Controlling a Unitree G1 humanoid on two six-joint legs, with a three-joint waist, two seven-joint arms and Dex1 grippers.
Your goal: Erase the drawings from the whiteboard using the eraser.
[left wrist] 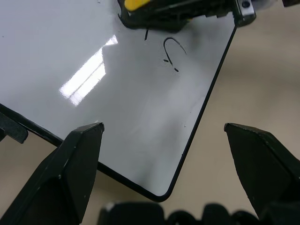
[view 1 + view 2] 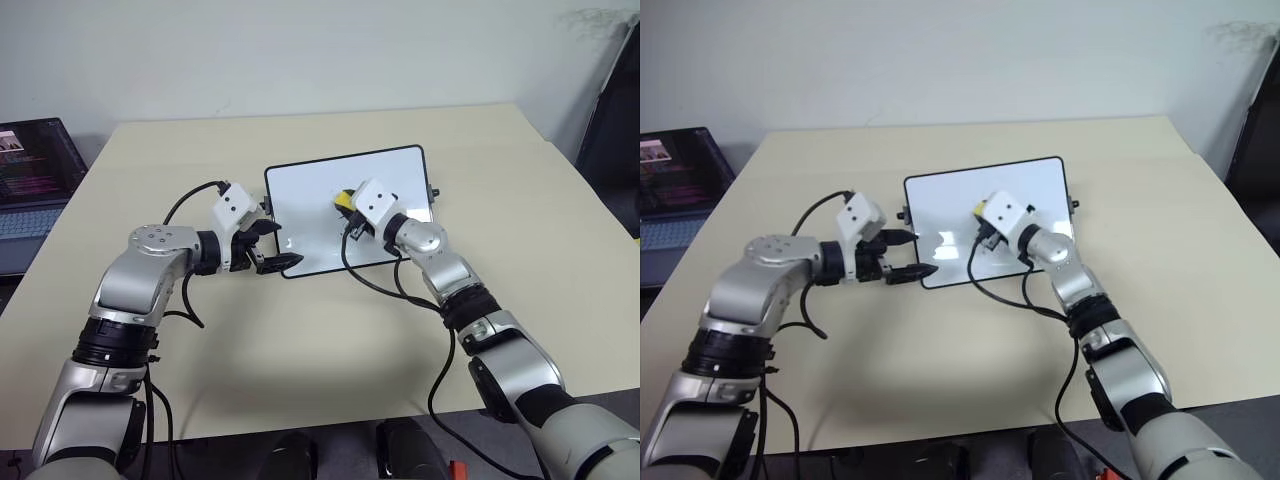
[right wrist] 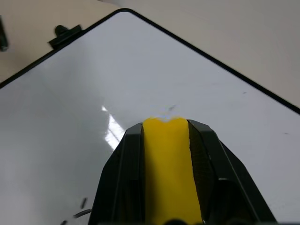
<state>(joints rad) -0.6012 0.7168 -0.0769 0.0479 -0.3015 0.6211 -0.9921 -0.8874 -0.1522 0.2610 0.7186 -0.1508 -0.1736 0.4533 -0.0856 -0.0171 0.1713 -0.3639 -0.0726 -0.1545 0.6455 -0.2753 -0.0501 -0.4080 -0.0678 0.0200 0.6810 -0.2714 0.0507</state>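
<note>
On the beige table (image 2: 300, 350), right hand (image 3: 165, 123) pinches the eraser (image 3: 168, 164) over the whiteboard (image 2: 320, 190); left hand (image 2: 272, 245) spread wide.

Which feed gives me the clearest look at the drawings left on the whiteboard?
The left wrist view: the drawings, a hook-shaped stroke and short dashes, sit clearly on the whiteboard beside the eraser. The right wrist view catches a few marks at its edge; the eye views do not resolve them.
</note>
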